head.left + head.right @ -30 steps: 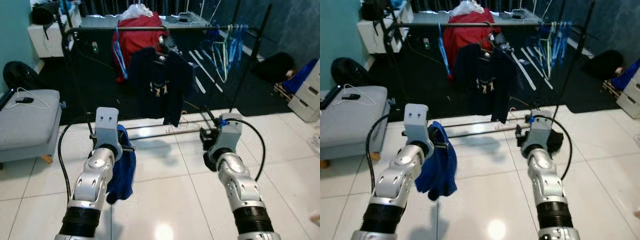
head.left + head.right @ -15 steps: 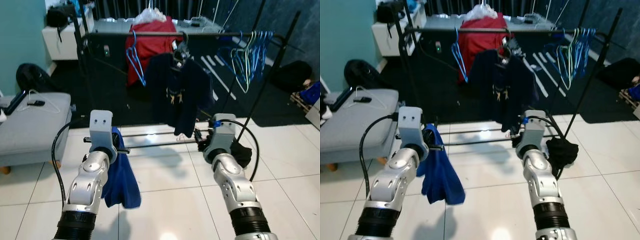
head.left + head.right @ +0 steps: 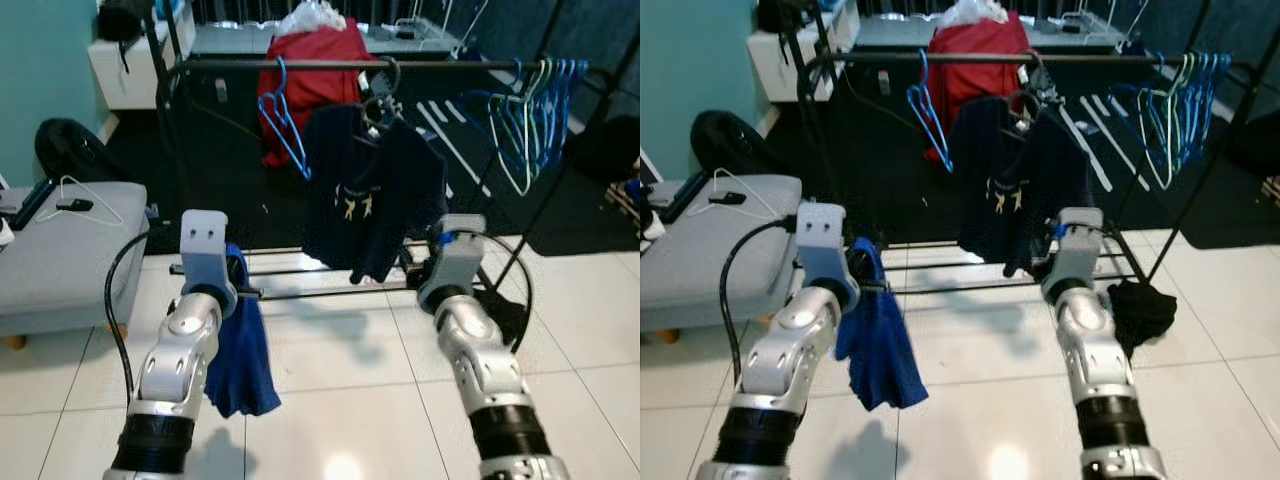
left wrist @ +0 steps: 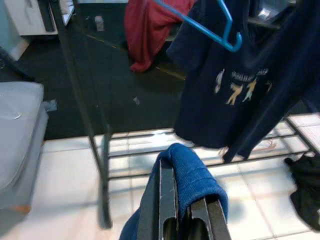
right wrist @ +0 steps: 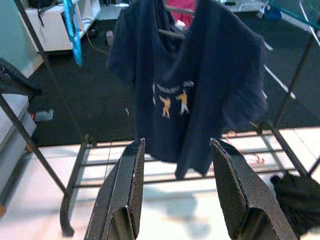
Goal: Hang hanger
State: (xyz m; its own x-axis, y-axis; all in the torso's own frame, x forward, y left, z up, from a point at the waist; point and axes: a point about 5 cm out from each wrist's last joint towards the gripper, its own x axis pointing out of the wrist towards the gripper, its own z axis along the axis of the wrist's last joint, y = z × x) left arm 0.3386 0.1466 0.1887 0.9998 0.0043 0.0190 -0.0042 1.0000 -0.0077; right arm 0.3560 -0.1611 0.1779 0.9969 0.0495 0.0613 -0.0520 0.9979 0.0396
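Your clothes rack [image 3: 330,66] stands across the white tiled floor [image 3: 330,360] ahead of you, its top rail running side to side and its lower bars just above the tiles. A grey ottoman [image 3: 55,250] sits at the floor's left edge with a white hanger [image 3: 75,195] lying on it. A red garment [image 3: 315,60] lies draped behind the rack, and a dark navy t-shirt [image 3: 375,190] with a small printed motif hangs near the rail's middle. A single blue hanger [image 3: 283,125] hangs left of that shirt, and a bunch of blue and green hangers [image 3: 535,115] hangs toward the rail's right end. A black cloth [image 3: 1143,308] lies on the floor by the rack's right foot.

Your left gripper [image 4: 185,215] is raised in front of the rack's lower bars; its fingers are clenched on a blue garment [image 3: 240,345], which drapes over them and hangs down beside the arm. Whether a hanger sits inside that garment cannot be told.

Your right gripper [image 5: 177,185] is raised before the navy shirt; its fingers are spread apart and released, grasping nothing.
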